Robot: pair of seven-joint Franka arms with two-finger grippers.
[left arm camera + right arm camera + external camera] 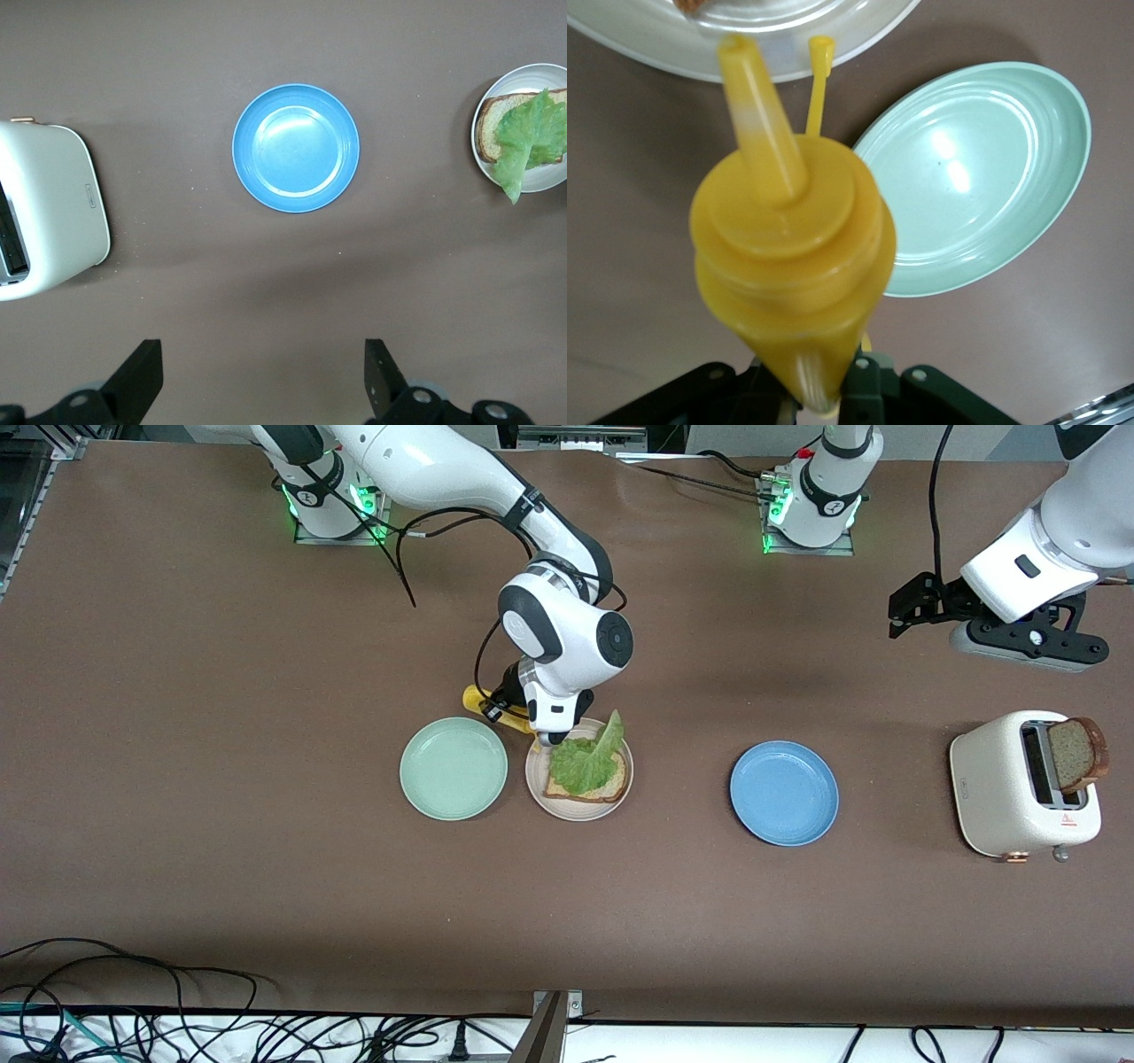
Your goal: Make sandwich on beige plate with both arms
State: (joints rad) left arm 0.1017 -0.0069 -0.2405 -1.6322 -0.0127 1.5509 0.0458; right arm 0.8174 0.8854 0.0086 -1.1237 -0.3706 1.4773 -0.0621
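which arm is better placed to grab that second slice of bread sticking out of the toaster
Left. The open left gripper hangs over the table near the cream toaster, where the brown bread slice stands. The right gripper is shut on the yellow squeeze bottle by the beige plate.

Front view. Brown matte table (177,868) fills nearly the whole frame, seamless, with faint scuffs. Light is even and the shadows on the brown top are soft-edged.

- 6 o'clock: white ledge (797,1045) runs along the table's edge. A grey metal bracket (554,1019) juts up at its middle.
- 7 to 8 o'clock: loose black cables (133,1027) lie tangled on the ledge, some looping onto the brown top, one teal strand among them.
- 10 to 11 o'clock: silver metal strip (35,505) borders the slanted table edge, with dark shelving (22,478) outside it.
- 12 o'clock: dark equipment (576,436), details unclear.
- 1 o'clock: pale panel (753,436).
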